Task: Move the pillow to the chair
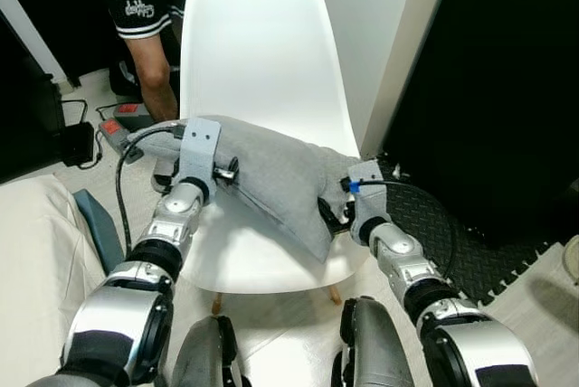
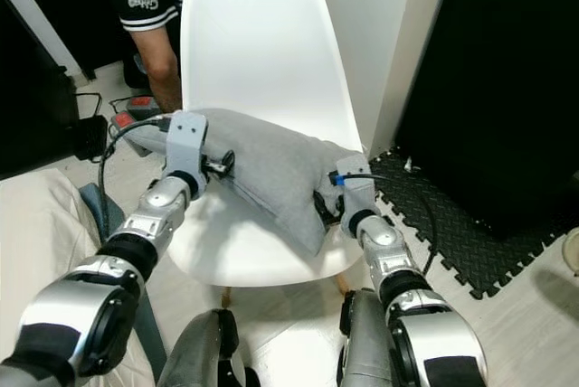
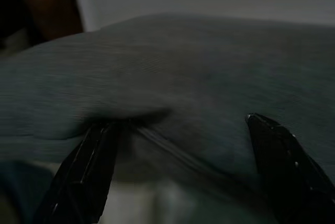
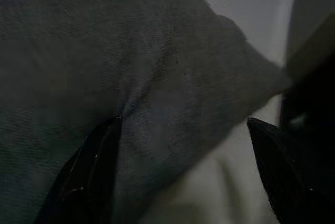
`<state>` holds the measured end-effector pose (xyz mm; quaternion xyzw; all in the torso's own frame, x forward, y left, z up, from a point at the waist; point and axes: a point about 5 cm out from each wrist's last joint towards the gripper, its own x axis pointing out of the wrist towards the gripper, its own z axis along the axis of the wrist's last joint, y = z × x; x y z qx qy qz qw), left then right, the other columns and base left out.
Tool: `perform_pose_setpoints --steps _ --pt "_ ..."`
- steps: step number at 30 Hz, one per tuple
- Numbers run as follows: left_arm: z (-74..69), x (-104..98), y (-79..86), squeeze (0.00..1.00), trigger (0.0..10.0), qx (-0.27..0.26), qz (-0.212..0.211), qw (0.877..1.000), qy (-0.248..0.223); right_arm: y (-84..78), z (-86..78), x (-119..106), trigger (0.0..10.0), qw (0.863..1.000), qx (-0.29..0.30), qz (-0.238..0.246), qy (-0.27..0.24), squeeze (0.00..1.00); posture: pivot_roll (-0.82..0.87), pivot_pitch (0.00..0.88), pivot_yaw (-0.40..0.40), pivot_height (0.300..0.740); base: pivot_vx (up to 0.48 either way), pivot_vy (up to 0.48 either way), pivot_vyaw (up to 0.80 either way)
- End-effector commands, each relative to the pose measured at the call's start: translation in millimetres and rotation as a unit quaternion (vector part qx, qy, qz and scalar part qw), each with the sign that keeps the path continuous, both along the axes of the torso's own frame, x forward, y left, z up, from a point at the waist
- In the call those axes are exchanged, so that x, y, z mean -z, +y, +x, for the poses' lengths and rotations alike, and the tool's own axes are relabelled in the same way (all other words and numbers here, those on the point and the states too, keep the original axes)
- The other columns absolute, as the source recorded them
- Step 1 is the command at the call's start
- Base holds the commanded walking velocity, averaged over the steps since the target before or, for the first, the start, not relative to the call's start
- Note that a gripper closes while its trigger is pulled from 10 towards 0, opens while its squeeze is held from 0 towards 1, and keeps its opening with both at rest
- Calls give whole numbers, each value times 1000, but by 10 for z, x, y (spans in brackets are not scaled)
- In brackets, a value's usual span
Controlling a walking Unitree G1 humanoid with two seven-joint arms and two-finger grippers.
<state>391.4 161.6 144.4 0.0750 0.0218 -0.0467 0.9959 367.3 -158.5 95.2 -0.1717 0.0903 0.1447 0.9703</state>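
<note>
Chair (image 1: 262, 52): top of back cut by the upper edge in right eye view; legs mostly hidden under the seat. Pillow (image 1: 271, 170) covers the seat's rear part. Person (image 1: 149, 7) cut at the top edge, only shirt hem and one leg visible. Left gripper (image 3: 178, 145) and right gripper (image 4: 183, 150): fingertips lie inside both wrist views; both views dark, blurred.

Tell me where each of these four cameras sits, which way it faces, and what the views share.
Left eye, on the head: looks down at the white chair; both silver arms show.
Right eye, beside it: same scene, with a person's leg behind.
Left wrist: looks along the left gripper, its fingers spread against the grey pillow.
Right wrist: looks along the right gripper, likewise.
All four share the pillow.
</note>
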Motion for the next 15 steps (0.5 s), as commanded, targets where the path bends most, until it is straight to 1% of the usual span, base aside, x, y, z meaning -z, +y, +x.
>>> perform_pose_setpoints --steps 1,2,3,4,5,7,8,10,11,12,13,14,15 --pt "-39 36 158 1000 10000 -15 14 1000 -3 -49 -42 89 10000 997 1 -80 2 1000 -13 190 30 596 0 0 0" --pt "-52 57 168 1000 10000 -15 19 1000 -2 -95 -42 81 10000 991 2 -131 -14 682 -13 185 29 596 0 0 0" --pt "-62 73 167 1000 10000 -13 20 1000 -2 -136 -38 66 10000 988 9 -155 -25 0 -13 179 29 596 0 0 0" --pt "-76 86 133 1000 10000 -3 18 1000 -7 -179 -23 27 10000 980 17 -191 -46 0 -13 179 29 596 0 0 0" --pt "-85 94 107 1000 10000 5 15 1000 -10 -204 -13 0 10000 976 24 -210 -58 0 -16 170 29 596 0 0 0" --pt "-85 94 107 1000 10000 5 15 1000 -10 -204 -13 0 10000 976 24 -210 -58 0 -16 170 29 596 0 0 0" --pt "-98 108 57 1000 10000 18 9 1000 -12 -228 -3 -32 10000 970 30 -229 -74 0 -18 164 29 596 0 0 0" --pt "-138 166 -70 1000 10000 50 12 999 -12 -281 18 -90 10000 955 42 -277 -100 0 -22 153 31 596 0 0 0" --pt "-138 166 -70 1000 10000 50 12 999 -12 -281 18 -90 10000 955 42 -277 -100 0 -22 153 31 596 0 0 0" --pt "-158 197 -109 1000 10000 57 14 998 -10 -345 26 -106 10000 952 64 -284 -99 0 -22 150 31 596 0 0 0" --pt "-175 227 -110 1000 10000 48 11 999 -9 -469 38 -147 10000 955 115 -259 -93 0 -22 148 30 596 0 0 0" --pt "-175 222 -95 1000 10000 40 8 999 -11 -499 40 -155 10000 959 130 -238 -87 0 -23 147 30 596 0 0 0" --pt "-175 222 -95 1000 10000 40 8 999 -11 -499 40 -155 10000 959 130 -238 -87 0 -23 147 30 596 0 0 0"
